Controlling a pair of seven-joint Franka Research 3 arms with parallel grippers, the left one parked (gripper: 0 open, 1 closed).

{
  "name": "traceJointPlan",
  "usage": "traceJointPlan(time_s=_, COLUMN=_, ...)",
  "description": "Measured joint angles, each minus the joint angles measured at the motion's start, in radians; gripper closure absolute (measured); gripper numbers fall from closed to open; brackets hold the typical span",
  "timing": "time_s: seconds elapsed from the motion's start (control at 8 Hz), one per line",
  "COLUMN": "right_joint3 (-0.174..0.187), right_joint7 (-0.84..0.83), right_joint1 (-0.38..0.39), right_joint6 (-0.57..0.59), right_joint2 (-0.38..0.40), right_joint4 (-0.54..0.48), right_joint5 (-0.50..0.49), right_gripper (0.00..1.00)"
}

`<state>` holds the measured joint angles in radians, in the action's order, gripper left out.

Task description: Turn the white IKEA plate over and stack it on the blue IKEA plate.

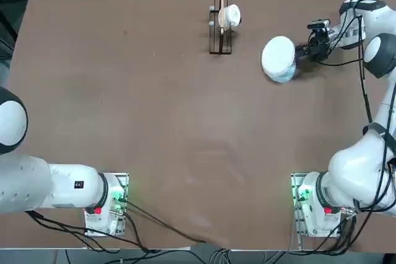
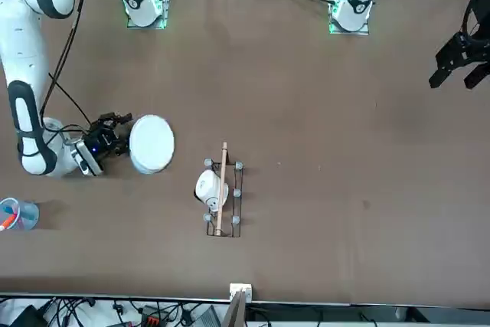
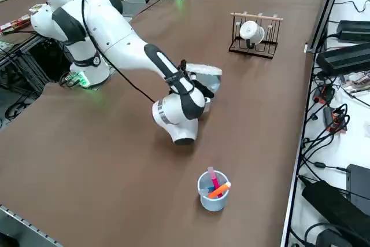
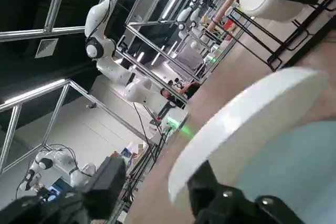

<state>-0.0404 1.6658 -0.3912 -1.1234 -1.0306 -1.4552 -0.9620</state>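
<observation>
Nearest the robot's own side of the table [image 1: 185,122], one white jointed right arm [image 1: 354,168] reached out over the right half. At its end the one black two-finger pincer [image 4: 157,174] stood wide, its two fingers well apart, and the white plate's edge showed in the gap, overlapped by one of them. No firm grip could be made out.

Two round plates came next, just beyond the pincer on its inner side: one plain white plastic plate with a shallow rim [image 1: 278,55], and one pale light-blue plastic plate of the same shape [image 1: 284,76]. The white one lay above the blue one and covered most of it, with a crescent of blue showing along the side nearer the robot. In the right wrist view the white plate looked tilted over the blue; whether their rims met all the way round could not be told.

Farther out, near the table's far edge, stood one dark wire rack [image 1: 221,52] with one pale wooden rail [image 3: 254,15] along its top. One small white cup with a black handle [image 3: 252,32] lay on its side in it.

Also at the far side, off to the robot's right, stood one clear blue-tinted cup [image 3: 213,202], holding at least two markers, one pink [image 3: 214,179] and one orange [image 3: 219,190].
</observation>
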Motion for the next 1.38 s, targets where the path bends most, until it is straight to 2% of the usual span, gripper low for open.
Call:
traceJointPlan(time_s=0.12, right_joint3=0.007, right_joint7=0.000, right_joint1=0.000, right_joint6=0.000, right_joint2=0.000, right_joint4=0.006, right_joint5=0.009, right_gripper=0.01)
traceJointPlan(time_s=0.5, right_joint3=0.041, right_joint7=0.000, right_joint1=0.001, right_joint6=-0.001, right_joint2=0.000, right_joint4=0.032, right_joint5=0.038, right_gripper=0.00)
traceJointPlan(time_s=0.88, right_joint3=0.069, right_joint7=0.000, right_joint1=0.001, right_joint6=-0.043, right_joint2=0.005, right_joint4=0.115, right_joint5=0.163, right_gripper=0.00)
traceJointPlan(time_s=1.38, right_joint3=0.170, right_joint7=0.000, right_joint1=0.002, right_joint6=-0.082, right_joint2=0.030, right_joint4=0.272, right_joint5=0.330, right_gripper=0.00)
